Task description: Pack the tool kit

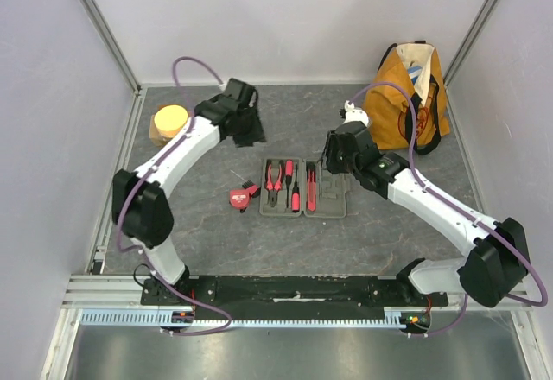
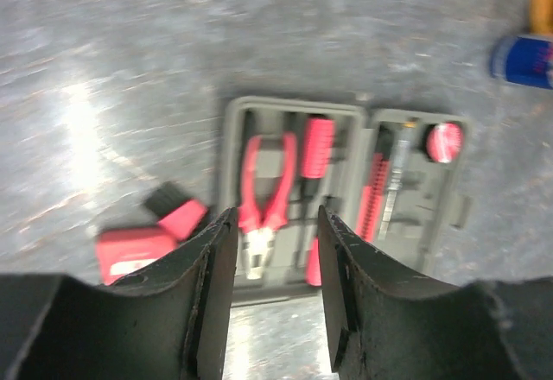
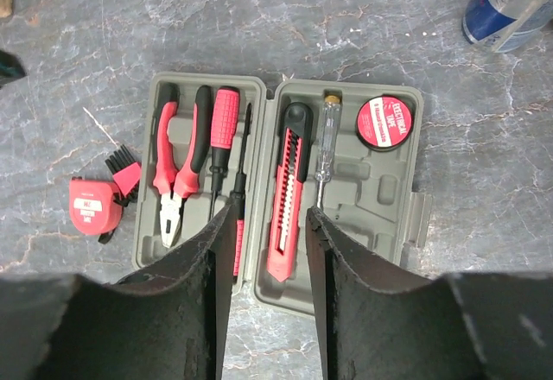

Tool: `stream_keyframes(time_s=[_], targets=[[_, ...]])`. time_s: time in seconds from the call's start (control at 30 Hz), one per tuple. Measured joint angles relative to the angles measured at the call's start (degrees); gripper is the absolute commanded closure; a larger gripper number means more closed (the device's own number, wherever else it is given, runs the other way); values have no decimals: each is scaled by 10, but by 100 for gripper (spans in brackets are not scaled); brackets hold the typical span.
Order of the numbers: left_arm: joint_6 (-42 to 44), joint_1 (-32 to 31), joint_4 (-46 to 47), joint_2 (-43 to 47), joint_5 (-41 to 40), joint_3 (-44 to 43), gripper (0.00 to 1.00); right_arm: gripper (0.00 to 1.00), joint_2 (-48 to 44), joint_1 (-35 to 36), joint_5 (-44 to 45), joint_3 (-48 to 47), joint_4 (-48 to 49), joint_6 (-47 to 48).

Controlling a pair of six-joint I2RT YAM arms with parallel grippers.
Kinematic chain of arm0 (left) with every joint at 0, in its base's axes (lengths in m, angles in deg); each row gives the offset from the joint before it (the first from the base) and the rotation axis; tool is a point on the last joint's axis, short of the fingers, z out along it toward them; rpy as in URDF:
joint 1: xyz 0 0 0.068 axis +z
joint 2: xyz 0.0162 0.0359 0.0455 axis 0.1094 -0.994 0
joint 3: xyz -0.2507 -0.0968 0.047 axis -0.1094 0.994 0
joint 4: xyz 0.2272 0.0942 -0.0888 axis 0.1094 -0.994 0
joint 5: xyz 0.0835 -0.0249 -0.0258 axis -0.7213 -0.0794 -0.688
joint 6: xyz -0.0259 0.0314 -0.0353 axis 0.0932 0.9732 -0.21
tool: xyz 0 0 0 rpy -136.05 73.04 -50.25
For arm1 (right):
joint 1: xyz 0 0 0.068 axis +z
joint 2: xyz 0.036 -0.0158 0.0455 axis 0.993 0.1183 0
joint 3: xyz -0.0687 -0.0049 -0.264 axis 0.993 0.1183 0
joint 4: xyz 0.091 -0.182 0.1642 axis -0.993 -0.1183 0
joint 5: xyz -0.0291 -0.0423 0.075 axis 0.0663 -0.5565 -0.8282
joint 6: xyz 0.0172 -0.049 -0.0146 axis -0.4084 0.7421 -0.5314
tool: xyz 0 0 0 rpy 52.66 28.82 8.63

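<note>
The grey tool kit case lies open and flat mid-table. Its left half holds red-handled pliers and screwdrivers. The right half holds a red cutter, a clear tester screwdriver and a round red tape roll. A red tape measure lies on the table just left of the case, next to a small red-and-black piece. My left gripper hovers behind the case's left side, open and empty. My right gripper hangs over the case's right rear, open and empty.
An orange tote bag stands at the back right. A blue can stands near it, right of the case. A yellow round object sits at the back left. Grey walls and metal rails enclose the table.
</note>
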Motion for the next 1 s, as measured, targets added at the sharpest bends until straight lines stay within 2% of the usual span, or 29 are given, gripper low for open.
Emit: stream_keyframes(time_s=[0.17, 0.33, 0.63, 0.87, 1.0], targets=[[1, 51, 35, 81, -19, 158, 49, 52, 2, 1, -24, 1, 1, 9], [2, 55, 62, 86, -4, 282, 49, 53, 40, 12, -54, 0, 6, 20], [2, 62, 100, 63, 7, 332, 59, 54, 91, 42, -84, -1, 6, 24], [2, 63, 138, 102, 19, 383, 66, 57, 132, 46, -105, -36, 9, 30], [2, 64, 150, 135, 35, 421, 67, 62, 176, 64, -122, -71, 19, 42]])
